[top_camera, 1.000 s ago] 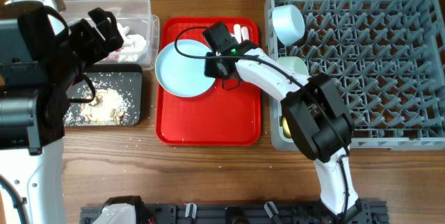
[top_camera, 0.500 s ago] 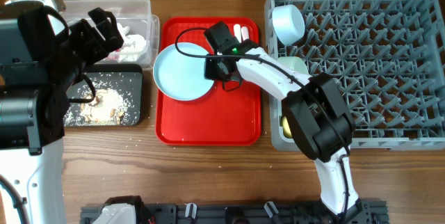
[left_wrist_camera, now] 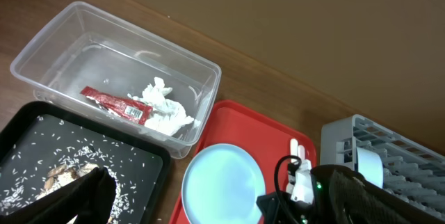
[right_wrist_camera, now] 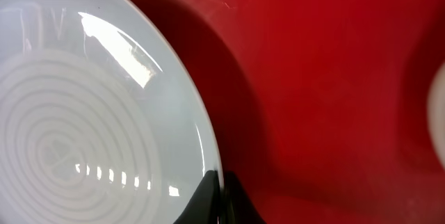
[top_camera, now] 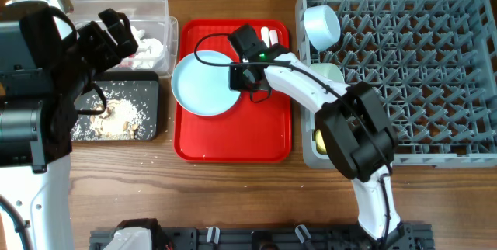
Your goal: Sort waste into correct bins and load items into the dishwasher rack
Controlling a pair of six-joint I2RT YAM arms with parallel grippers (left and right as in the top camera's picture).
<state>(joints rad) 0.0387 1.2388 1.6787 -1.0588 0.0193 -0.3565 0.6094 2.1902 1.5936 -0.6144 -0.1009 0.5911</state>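
On the red tray (top_camera: 233,137), pale blue plate (top_camera: 203,85) face up, rim clamped in right end effector (right_wrist_camera: 219,200)

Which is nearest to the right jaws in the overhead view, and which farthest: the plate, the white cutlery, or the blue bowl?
1. The plate, on the red tray: its rim is between the right gripper's jaws.
2. The white cutlery, at the tray's top edge.
3. The blue bowl, in the rack's top-left corner.
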